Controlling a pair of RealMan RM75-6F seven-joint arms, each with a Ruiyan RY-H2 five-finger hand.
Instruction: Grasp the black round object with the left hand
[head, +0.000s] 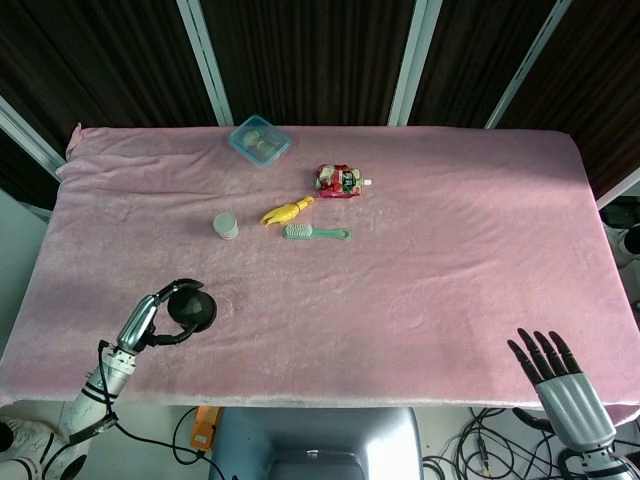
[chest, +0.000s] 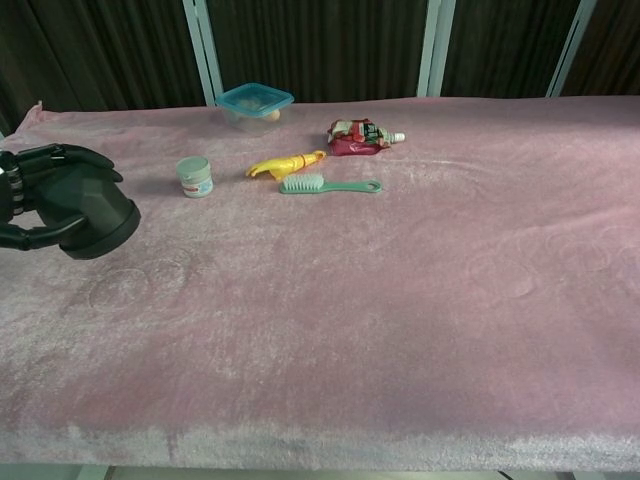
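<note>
Fingers (chest: 60, 160) of left hand (head: 145, 322) are wrapping round the black round object (chest: 92, 222), gripping it w/ thumb underneath, tilted sideways.

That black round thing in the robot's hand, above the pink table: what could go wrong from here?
Two things, probably. The left hand grips the black round object from above and below, fingers over its top, but it might slip out. It also is held up above the pink table in the head view, so a dropped object could roll off. The small jar and yellow toy stand well away, so bumping them seems unlikely.
</note>
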